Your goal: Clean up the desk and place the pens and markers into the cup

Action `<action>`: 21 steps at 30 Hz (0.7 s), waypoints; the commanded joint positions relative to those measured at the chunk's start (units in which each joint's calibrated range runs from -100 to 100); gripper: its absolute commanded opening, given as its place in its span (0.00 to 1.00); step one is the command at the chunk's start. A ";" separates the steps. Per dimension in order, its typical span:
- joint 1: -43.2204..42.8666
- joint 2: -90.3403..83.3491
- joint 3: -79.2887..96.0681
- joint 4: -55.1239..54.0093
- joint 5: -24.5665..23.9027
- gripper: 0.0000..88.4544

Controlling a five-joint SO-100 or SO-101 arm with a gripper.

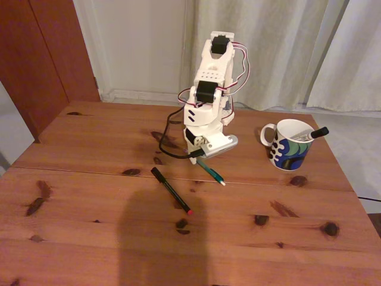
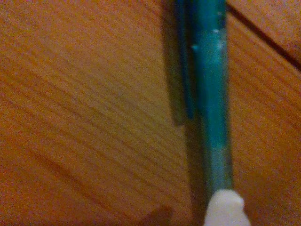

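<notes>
On the reddish-brown desk [image 1: 89, 179] my gripper [image 1: 201, 156] is lowered over the upper end of the teal-green pen [image 1: 213, 173], which lies slanted on the wood. In the wrist view that pen [image 2: 211, 94] runs top to bottom very close, the white tip of my gripper's finger at the lower edge. The jaws are partly open. A thin black pen with a red tip [image 1: 171, 190] lies to the left of the teal one. The white patterned cup [image 1: 292, 146] stands at the right, with a white marker with a black cap [image 1: 312, 134] leaning inside it.
A black cable [image 1: 169, 143] loops on the desk beside the arm's base. A seam [image 1: 71, 171] crosses the planks. White curtains hang behind, and a dark wooden door stands at the left. A broad shadow falls over the front of the desk.
</notes>
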 commanded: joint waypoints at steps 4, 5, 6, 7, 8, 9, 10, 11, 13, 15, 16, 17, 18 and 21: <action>0.64 -0.70 3.11 -0.28 0.50 0.15; 0.64 -0.79 3.83 -0.28 0.50 0.15; 0.64 -0.79 4.64 -0.28 0.50 0.15; 0.64 -0.79 5.28 -0.28 0.50 0.15; 0.64 -0.87 5.82 -0.37 0.50 0.15; 0.56 -0.87 6.18 -0.37 0.50 0.15; 0.56 -0.87 6.54 -0.37 0.50 0.15; 0.56 -0.87 6.90 -0.37 0.50 0.15; 0.56 -0.79 7.26 -0.45 0.50 0.15; 0.56 -0.45 7.26 -0.45 0.50 0.15; 0.56 -0.37 7.26 -0.45 0.50 0.15; 0.56 -0.21 7.26 -0.45 0.50 0.15; 0.64 -0.21 7.26 -0.45 0.50 0.15; 0.64 -0.12 7.26 -0.45 0.50 0.15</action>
